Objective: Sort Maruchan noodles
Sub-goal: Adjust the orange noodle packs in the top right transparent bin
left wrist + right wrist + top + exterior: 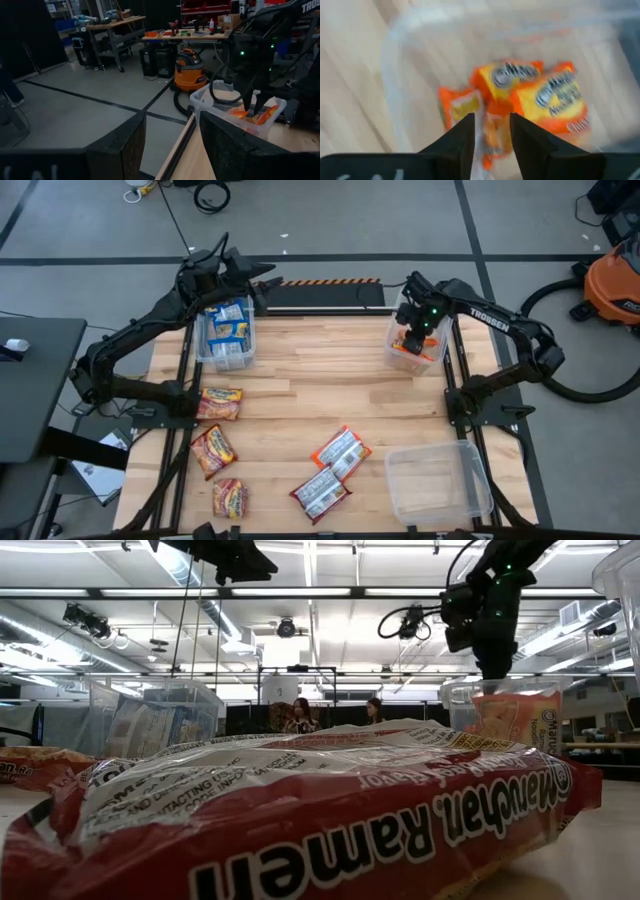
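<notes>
Orange Maruchan noodles packets (535,95) lie in a clear bin (392,340) at the far right. My right gripper (491,132) hangs just above them, pointing down, open, with nothing between its fingers. Blue-and-yellow packets (228,328) fill a clear bin (205,350) at the far left. My left gripper (172,145) stands level above that bin's far edge, open and empty. Red packets (218,402) and one orange and one red packet with their white backs up (342,452) lie flat on the table.
An empty clear bin (437,480) stands at the near right corner. One red packet (300,810) lies close before the low camera. The middle of the wooden table (320,370) holds nothing. An orange shop vacuum (612,280) sits on the floor beyond the right edge.
</notes>
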`<action>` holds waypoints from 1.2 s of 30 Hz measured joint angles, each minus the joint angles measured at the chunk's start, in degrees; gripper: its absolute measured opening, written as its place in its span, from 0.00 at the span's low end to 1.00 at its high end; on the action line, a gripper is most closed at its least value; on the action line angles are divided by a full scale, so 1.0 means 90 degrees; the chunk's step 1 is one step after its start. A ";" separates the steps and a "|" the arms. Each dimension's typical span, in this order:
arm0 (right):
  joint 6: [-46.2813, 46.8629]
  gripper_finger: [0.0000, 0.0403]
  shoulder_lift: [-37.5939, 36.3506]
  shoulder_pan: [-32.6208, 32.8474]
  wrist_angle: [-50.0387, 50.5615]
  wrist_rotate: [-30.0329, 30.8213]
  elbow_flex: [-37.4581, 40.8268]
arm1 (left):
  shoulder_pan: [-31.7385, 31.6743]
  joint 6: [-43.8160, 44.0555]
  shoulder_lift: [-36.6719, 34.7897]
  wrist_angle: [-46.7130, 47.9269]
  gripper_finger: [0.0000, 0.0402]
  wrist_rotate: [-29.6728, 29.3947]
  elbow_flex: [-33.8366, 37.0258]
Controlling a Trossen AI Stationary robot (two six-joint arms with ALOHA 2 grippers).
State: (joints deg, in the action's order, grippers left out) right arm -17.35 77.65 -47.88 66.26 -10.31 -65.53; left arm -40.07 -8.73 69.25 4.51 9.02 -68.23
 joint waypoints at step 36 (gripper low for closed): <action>-0.0264 0.34 0.1247 0.0568 -0.0792 0.0842 0.0194 | 0.0000 -0.0059 0.0002 -0.0008 0.48 -0.0045 0.0000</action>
State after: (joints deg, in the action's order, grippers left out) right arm -19.72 88.87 -42.76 59.13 -2.73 -63.79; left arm -40.07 -9.26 69.28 4.44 8.62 -68.23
